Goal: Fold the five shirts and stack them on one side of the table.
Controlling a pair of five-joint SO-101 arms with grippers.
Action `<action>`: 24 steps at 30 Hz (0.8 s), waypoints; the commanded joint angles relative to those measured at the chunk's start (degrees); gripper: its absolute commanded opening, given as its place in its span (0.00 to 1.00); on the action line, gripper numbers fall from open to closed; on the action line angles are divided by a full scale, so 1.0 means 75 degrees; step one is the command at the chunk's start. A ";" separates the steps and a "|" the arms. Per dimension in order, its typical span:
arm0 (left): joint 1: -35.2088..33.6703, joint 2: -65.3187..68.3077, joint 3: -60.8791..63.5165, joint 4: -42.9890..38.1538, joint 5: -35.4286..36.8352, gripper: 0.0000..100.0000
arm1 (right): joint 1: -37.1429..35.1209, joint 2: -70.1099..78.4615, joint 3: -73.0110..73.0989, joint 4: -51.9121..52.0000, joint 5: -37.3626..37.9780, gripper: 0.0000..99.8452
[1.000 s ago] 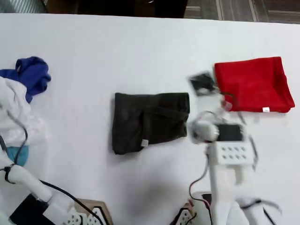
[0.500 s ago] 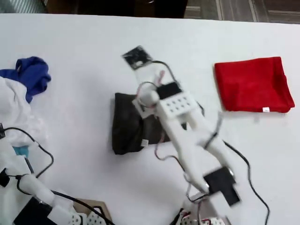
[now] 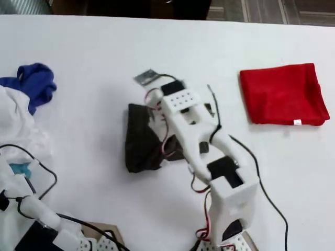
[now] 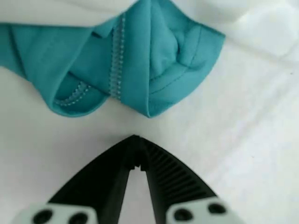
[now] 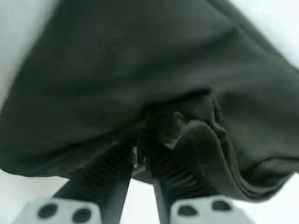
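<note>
High: overhead, down on table (image 3: 94, 42); wrists: close, downward; dark shirt (image 3: 138, 149) shared with right.

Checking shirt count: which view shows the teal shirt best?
Left wrist view: the teal shirt lies crumpled, seams clear. The high view gives a sliver by white cloth; the right wrist view faces the dark shirt.

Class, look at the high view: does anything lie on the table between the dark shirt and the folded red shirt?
Nothing visible does. Between the dark shirt and the red shirt there is only table surface, with the right arm's own cable hanging at the dark shirt's edge.
</note>
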State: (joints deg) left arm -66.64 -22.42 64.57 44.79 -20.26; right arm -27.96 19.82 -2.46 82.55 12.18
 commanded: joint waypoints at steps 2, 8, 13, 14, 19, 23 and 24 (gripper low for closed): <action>-0.0211 -0.0082 -0.0006 -0.0188 0.0047 0.03 | 0.0627 -0.0041 -0.0375 0.0862 -0.0047 0.02; -0.0199 -0.0082 -0.0006 -0.0188 0.0047 0.03 | 0.1155 -0.0064 -0.0387 0.2245 0.0703 0.02; -0.0199 -0.0082 -0.0006 -0.0188 0.0047 0.03 | 0.1131 -0.0803 -0.0422 0.2491 0.1735 0.02; -0.0199 -0.0082 -0.0006 -0.0188 0.0047 0.03 | 0.1096 -0.1002 -0.0539 0.2456 0.1805 0.02; -0.0199 -0.0082 -0.0006 -0.0188 0.0047 0.03 | 0.0615 -0.1459 -0.1278 0.1471 0.1266 0.02; -0.0188 -0.0082 -0.0006 -0.0188 0.0047 0.03 | 0.0111 -0.1190 -0.0926 0.0111 0.0621 0.02; -0.0188 -0.0082 -0.0006 -0.0199 0.0047 0.03 | -0.0006 -0.1037 -0.0844 -0.0076 0.0610 0.02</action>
State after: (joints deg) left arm -66.64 -22.42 64.57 44.79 -20.26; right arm -25.85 12.35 -8.79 87.21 18.33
